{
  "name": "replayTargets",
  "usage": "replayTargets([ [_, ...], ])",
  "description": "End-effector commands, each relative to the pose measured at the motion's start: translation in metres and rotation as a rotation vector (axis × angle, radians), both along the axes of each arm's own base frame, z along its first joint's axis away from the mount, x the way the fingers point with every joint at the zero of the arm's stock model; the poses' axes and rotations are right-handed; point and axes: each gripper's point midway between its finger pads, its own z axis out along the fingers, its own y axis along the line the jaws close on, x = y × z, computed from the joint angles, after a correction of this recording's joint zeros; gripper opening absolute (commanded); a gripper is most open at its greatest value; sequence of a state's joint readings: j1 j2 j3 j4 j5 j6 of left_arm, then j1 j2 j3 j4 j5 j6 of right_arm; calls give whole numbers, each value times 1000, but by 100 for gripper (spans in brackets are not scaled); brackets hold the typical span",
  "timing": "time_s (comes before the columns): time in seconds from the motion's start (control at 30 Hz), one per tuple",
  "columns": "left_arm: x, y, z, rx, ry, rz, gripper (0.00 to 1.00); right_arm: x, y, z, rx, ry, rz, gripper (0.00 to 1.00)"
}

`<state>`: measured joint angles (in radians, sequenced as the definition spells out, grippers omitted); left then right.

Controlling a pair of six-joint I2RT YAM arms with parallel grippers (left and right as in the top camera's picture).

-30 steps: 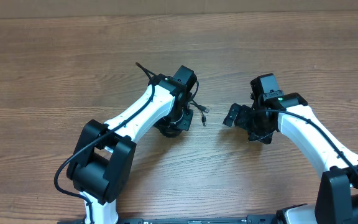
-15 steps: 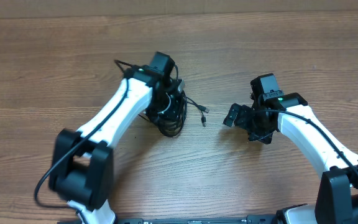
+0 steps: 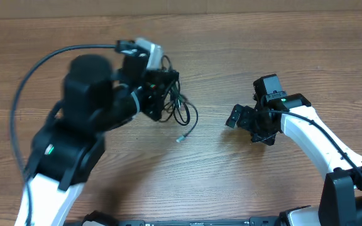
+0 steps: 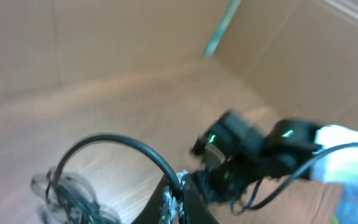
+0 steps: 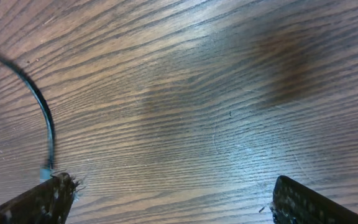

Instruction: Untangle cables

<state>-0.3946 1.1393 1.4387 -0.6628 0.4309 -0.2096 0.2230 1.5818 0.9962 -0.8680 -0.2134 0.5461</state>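
Here, in the overhead view, your left claw (image 3: 159, 94) appears motion-blurred above the counter (image 3: 263, 50), clamped on the cables (image 3: 180, 112). They hang from it as one dark clump with a few loose loops below. One cord trails down and to the right, ending in a small pale plug (image 3: 181, 139) at or just above the wood. Your right claw (image 3: 239, 117) sits well apart from the clump, low over the counter, holding nothing. A green lamp (image 3: 283, 96) glows on the right arm (image 3: 307, 135).

In the left wrist view, heavy blur hides most detail. One cord arches up from the dark finger at the bottom edge, and the rest of the clump sags at lower left. The right arm shows beyond it with green lamps lit.

In the right wrist view, the two fingertips stand far apart at the lower corners, with bare wood grain between them. A single thin cord curves down the left side to its pale plug, just above the left fingertip.

As to progress, the task looks barely begun. The clump is raised and one end hangs free, but no cord lies separated from the others. You have yet to draw each cord out and lay them apart.

As to writing, no brand, label or lettering is legible in any view.
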Motion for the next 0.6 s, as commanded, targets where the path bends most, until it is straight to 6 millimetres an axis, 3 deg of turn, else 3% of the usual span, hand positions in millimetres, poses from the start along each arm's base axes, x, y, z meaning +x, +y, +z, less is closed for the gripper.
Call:
replayTargets([
  [0.0, -21, 8, 37, -54, -110, -2, 4, -1, 1, 4, 8, -13, 1, 100],
  [0.1, -21, 15, 51, -39, -194, 26, 4, -1, 1, 4, 8, -13, 1, 100],
  [0.13, -19, 18, 50, -43, -183, 48, 4, -1, 1, 4, 8, -13, 1, 100],
  [0.23, -36, -4, 38, -20, -163, -114, 4, -1, 1, 4, 8, -13, 1, 100],
  [0.27, -30, 0, 31, 29, -173, -82, 4, -1, 1, 4, 8, -13, 1, 100],
  [0.3, -10, 19, 19, 107, -160, 59, 4, -1, 1, 4, 8, -13, 1, 100],
  [0.33, 20, 58, 2, 162, -84, 342, 4, -1, 1, 4, 8, -13, 1, 100],
  [0.37, 28, 69, -10, 117, 9, 457, 4, -1, 1, 4, 8, -13, 1, 100],
  [0.4, 19, 42, -18, 49, 91, 323, 4, -1, 1, 4, 8, -13, 1, 100],
  [0.47, -11, -12, -10, 55, 4, -67, 4, -1, 1, 4, 8, -13, 1, 100],
  [0.5, -24, -25, -9, 107, -84, -202, 4, -1, 1, 4, 8, -13, 1, 100],
  [0.57, 7, 7, -20, 225, -90, 40, 4, -1, 1, 4, 8, -13, 1, 100],
])
